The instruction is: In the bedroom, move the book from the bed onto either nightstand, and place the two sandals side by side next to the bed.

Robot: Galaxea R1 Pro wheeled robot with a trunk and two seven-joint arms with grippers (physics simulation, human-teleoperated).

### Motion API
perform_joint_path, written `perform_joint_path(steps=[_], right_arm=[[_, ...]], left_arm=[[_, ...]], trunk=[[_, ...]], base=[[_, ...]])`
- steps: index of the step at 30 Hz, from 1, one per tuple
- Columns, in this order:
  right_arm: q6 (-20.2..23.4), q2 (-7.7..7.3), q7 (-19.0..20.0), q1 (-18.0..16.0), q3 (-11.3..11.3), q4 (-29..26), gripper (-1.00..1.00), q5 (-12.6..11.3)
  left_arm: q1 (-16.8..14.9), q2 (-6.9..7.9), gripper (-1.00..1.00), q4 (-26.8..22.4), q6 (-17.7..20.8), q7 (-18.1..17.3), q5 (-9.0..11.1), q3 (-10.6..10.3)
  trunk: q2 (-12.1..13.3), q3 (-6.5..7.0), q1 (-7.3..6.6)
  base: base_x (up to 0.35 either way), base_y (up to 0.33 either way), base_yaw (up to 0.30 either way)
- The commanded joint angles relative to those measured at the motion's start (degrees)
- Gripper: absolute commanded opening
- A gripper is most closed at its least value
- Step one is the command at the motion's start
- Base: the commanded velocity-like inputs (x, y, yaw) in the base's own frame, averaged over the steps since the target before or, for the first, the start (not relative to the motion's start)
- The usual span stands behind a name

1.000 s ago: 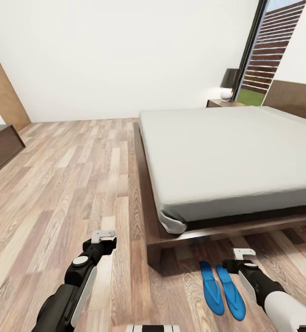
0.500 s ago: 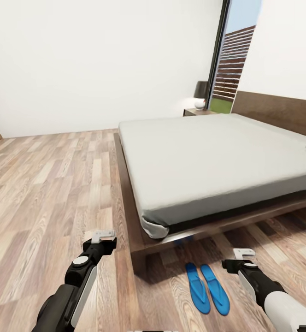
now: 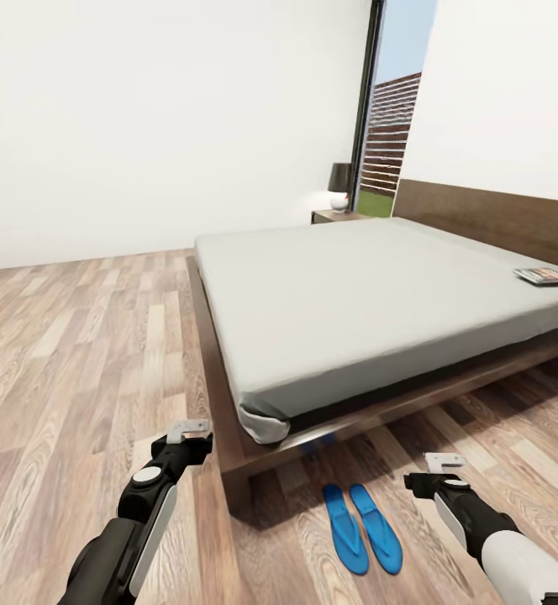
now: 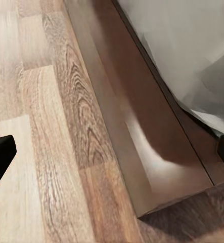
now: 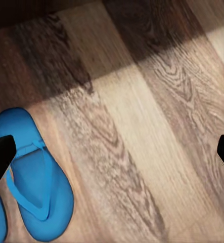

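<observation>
Book (image 3: 544, 276) lies near the bed (image 3: 371, 294) head edge; sandals (image 3: 361, 528) lie paired beside the foot corner. Left gripper (image 3: 186, 431) and right gripper (image 3: 444, 461) are spread, empty.

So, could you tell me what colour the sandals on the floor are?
Bright blue; the sandals show best in the head view.

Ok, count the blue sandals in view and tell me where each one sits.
2. One sandal and the other sandal lie side by side on the floor near the bed corner.
</observation>
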Motion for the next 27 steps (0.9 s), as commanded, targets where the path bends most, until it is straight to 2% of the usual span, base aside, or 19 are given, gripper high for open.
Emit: perform_joint_path(steps=[1, 23, 27], right_arm=[[0.3, -0.01, -0.1, 0.0, 0.0, -0.1, 1.00, -0.1], [0.3, -0.12, -0.1, 0.0, 0.1, -0.1, 1.00, -0.1], [0.3, -0.12, -0.1, 0.0, 0.1, -0.1, 1.00, -0.1]], left_arm=[[0.0, 0.02, 1.00, -0.1, 0.3, 0.4, 0.3, -0.1], [0.0, 0.01, 1.00, -0.1, 0.3, 0.4, 0.3, -0.1], [0.0, 0.01, 1.00, -0.1, 0.3, 0.4, 0.3, -0.1]], trunk=[[0.0, 0.13, -0.04], [0.3, 5.24, -0.60], [1.9, 6.08, -1.48]], base=[[0.000, 0.000, -0.225], [0.000, 0.000, -0.282], [0.000, 0.000, -0.285]])
